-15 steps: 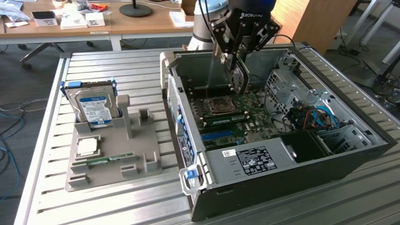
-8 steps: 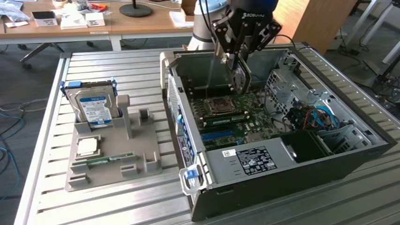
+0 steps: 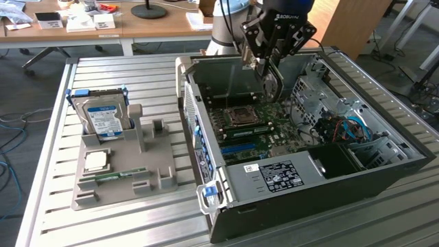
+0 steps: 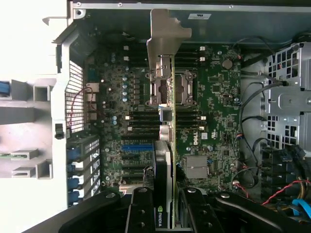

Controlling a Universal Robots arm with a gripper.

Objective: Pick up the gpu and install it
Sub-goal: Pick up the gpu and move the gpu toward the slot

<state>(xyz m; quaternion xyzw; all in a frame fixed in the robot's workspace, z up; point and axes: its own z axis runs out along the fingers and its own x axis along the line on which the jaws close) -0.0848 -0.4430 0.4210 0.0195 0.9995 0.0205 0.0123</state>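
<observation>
I look down on an open computer case (image 3: 384,170) lying on a slatted metal table (image 3: 123,77), its green motherboard (image 3: 257,128) bare, the processor socket (image 3: 241,116) near the middle and blue cables (image 3: 357,126) towards the exterior view's right. On the exterior view's left a grey holder (image 3: 110,198) carries a hard drive (image 3: 103,121) standing upright (blue-and-white label facing out), with a square processor chip (image 3: 95,161) lying flat on its base and a green memory stick (image 3: 113,176) standing on its long edge in slots

We've got a wooden desk (image 3: 159,28) cluttered with papers (image 3: 82,21) behind the slatted metal table (image 3: 123,72), grey carpet (image 3: 31,95) with loose cables (image 3: 12,123) underneath.
</observation>
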